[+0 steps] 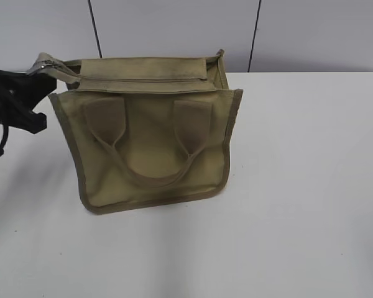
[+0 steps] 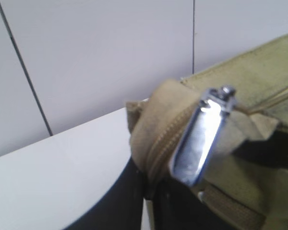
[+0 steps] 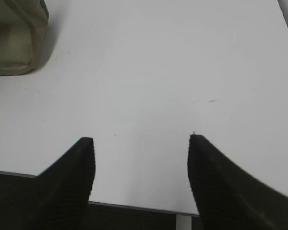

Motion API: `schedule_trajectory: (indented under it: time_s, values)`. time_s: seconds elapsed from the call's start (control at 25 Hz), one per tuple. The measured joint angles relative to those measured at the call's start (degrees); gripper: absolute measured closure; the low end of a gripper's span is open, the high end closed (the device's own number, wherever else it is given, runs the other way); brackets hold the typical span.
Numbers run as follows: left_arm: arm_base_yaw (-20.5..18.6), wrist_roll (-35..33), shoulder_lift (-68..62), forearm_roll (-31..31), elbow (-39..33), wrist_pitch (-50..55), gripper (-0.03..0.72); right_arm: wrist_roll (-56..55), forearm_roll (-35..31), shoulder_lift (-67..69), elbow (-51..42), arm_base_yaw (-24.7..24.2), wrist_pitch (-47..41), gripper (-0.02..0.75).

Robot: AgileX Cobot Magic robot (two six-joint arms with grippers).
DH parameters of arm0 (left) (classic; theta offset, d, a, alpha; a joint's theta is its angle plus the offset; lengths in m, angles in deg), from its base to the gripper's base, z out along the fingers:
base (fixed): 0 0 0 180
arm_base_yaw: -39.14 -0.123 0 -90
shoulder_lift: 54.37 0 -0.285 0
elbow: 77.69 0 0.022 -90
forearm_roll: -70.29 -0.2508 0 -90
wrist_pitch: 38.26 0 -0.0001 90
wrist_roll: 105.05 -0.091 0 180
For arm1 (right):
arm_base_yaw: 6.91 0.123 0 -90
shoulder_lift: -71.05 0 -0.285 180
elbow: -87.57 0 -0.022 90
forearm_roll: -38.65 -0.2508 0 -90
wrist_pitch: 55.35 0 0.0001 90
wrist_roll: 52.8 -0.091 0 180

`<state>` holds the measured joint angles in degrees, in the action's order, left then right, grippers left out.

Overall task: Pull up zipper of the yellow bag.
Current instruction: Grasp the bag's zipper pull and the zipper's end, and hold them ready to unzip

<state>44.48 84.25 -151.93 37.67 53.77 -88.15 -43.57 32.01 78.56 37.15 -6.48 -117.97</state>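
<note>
1. White bench (image 1: 298,186) before grey panelled wall.
2. Yellow bag (image 1: 152,149) stands upright left of centre, handles facing the camera.
3. Left tool (image 1: 40,81) is at the bag's top left corner, by the silver pull (image 2: 199,139) of the zipper (image 1: 143,79); grip shut on the fabric. Likely placed to hold the zipper's end steady.
4. Right tool (image 3: 141,158) is spread wide, empty, well apart from the bag; probably idle.

text: none readable | labels: none | zipper pull (image 2: 199,141): blurred, possibly unmarked
</note>
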Motion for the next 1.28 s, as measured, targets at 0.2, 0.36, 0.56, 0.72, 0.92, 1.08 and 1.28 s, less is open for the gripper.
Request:
schedule_trajectory:
  time_s: [0.2, 0.36, 0.56, 0.72, 0.92, 1.08, 1.28]
  values:
    - [0.0, -3.7, 2.8, 0.0, 2.3, 3.8, 0.683, 0.0, 0.0, 0.0, 0.0, 0.0, 0.0, 0.269]
    - [0.0, -5.2, 3.0, -0.7, 4.1, 6.7, 0.683, -0.2, -0.4, 0.0, 0.0, 0.0, 0.0, 0.269]
    - [0.0, -5.6, 3.1, -1.1, 4.4, 8.1, 0.683, -0.4, -4.2, 0.0, 0.0, 0.0, 0.3, 0.269]
    - [0.0, -5.6, 5.0, -1.8, 4.4, 9.4, 0.683, -0.4, -9.2, 2.2, 1.1, 0.0, 7.5, 0.269]
    - [0.0, -4.4, 7.2, -3.5, 4.4, 11.3, 0.683, 2.7, -15.6, 13.5, 1.3, 0.0, 22.8, 0.269]
    - [0.0, -0.4, 8.0, -6.7, 4.4, 11.8, 0.683, 15.1, -24.0, 26.9, 2.6, 0.0, 27.4, 0.269]
    - [0.0, 0.9, 10.1, -8.1, 4.4, 13.9, 0.683, 29.2, -37.1, 44.4, 8.4, 0.7, 28.4, 0.269]
